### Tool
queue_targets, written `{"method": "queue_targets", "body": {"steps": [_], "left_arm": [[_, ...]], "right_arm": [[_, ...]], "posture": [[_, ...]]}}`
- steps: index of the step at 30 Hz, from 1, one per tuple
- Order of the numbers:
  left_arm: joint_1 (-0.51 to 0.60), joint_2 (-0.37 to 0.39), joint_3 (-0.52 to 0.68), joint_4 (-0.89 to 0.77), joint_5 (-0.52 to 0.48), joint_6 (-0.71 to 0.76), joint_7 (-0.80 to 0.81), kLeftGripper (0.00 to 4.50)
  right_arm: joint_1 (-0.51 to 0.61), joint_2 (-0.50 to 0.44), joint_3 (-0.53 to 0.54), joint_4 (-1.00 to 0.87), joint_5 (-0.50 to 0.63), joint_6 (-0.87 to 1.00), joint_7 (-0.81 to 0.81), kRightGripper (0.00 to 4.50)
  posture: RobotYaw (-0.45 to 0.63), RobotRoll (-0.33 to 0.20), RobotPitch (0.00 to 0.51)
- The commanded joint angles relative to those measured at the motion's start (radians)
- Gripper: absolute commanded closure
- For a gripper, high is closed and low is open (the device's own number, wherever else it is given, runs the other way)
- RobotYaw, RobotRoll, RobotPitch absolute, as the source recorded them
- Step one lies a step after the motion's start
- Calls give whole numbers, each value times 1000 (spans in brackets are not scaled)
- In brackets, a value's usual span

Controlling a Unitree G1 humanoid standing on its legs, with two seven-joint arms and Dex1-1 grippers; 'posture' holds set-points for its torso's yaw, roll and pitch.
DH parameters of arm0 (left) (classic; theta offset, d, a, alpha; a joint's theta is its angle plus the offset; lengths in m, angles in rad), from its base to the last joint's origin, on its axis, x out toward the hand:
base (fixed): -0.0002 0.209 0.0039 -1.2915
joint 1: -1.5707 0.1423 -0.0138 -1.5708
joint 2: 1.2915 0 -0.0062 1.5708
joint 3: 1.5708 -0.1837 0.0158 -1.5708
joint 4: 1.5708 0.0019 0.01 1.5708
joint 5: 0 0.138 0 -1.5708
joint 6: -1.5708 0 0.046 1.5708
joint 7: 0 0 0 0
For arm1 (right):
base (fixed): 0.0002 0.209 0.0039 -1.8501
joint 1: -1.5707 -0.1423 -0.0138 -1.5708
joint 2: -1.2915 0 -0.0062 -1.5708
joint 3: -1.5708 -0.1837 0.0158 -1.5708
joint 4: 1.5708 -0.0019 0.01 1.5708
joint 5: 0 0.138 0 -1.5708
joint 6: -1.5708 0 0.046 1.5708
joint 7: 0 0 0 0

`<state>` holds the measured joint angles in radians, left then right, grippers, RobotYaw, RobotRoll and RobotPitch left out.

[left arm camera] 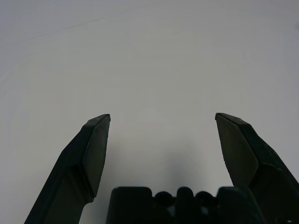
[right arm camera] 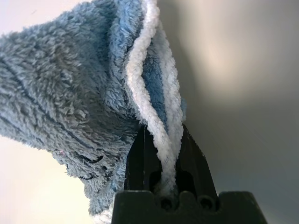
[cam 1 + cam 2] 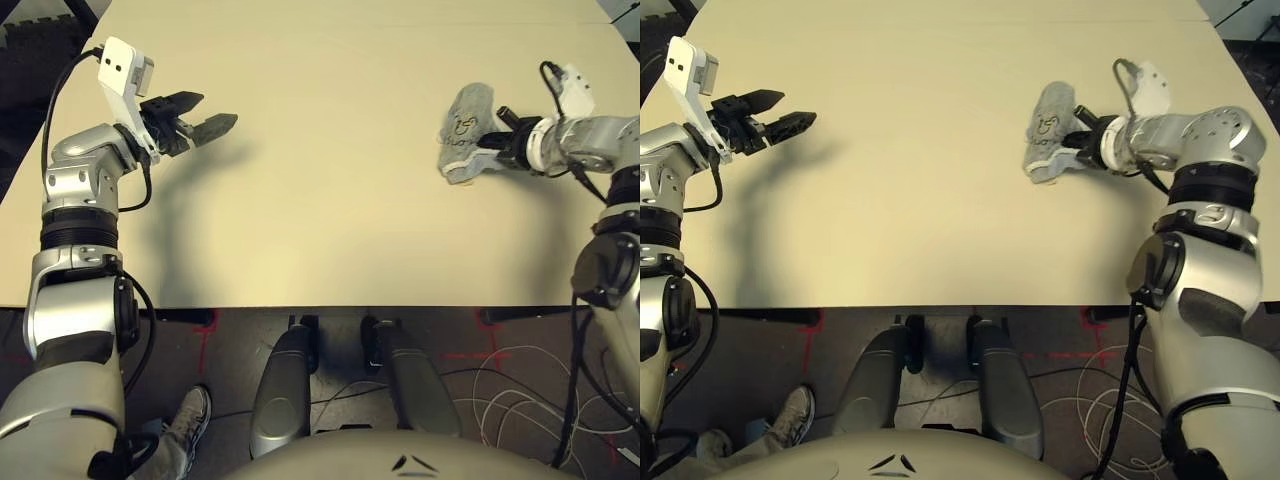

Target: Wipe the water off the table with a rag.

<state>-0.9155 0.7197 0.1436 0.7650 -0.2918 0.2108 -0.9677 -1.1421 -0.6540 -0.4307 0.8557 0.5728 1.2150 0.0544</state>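
Now the right pincer (image 2: pixel 161 154) pinches the rag (image 3: pixel 466 130) by its white edge, near the desk's (image 3: pixel 330 200) right edge; the left pincer (image 1: pixel 161 140) hangs spread. No water is visible, and that thin hem could slip free mid-wipe.

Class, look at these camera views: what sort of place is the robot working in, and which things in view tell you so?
Probably a robot lab or test room, not a home. A plain beige table carries just the rag in the right gripper; loose cables and red tape marks cover the floor, where a person's shoe shows.
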Motion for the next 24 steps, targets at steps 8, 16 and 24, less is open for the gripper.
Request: {"method": "queue_targets", "body": {"steps": [8,16,24], "left_arm": [[-13,-19,49,98,26,-107,105,0],[-22,-44,88,167,41,-231,252,0],[-34,-70,136,229,41,-323,413,0]], "right_arm": [[-7,-54,87,151,-146,-170,166,4496],[126,-40,288,57,-294,-538,527,2095],[100,-57,199,225,-339,-1118,521,59]], "posture": [[88,0,278],[120,0,280],[134,0,279]]}}
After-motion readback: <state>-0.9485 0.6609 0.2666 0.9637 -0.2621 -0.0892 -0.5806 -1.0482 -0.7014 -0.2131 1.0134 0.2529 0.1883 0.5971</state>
